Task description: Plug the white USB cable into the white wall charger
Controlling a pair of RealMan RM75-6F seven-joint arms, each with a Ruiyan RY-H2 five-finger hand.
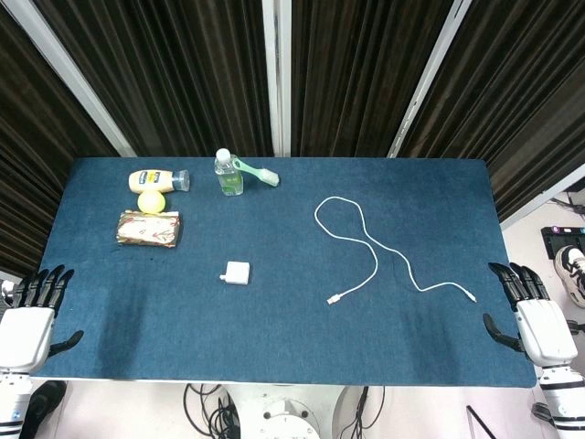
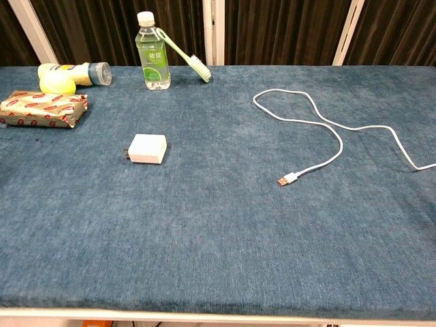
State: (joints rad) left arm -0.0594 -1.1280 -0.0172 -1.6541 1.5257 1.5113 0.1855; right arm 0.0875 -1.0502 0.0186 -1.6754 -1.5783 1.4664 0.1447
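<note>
The white wall charger (image 1: pixel 236 273) (image 2: pixel 148 148) lies flat near the middle of the blue table, prongs pointing left. The white USB cable (image 1: pixel 366 245) (image 2: pixel 320 119) snakes across the right half; its USB plug end (image 1: pixel 335 298) (image 2: pixel 286 180) lies right of the charger, well apart from it. My left hand (image 1: pixel 32 315) hovers at the table's front left corner, fingers spread, holding nothing. My right hand (image 1: pixel 530 315) sits at the front right corner, also spread and empty. Neither hand shows in the chest view.
At the back left stand a green-liquid bottle (image 1: pixel 228 173) (image 2: pixel 152 51) with a green toothbrush (image 1: pixel 258 172) (image 2: pixel 185 56) leaning on it, a yellow bottle on its side (image 1: pixel 155 180) (image 2: pixel 71 73), a yellow ball (image 1: pixel 150 201) (image 2: pixel 56 82) and a snack packet (image 1: pixel 148 229) (image 2: pixel 43 110).
</note>
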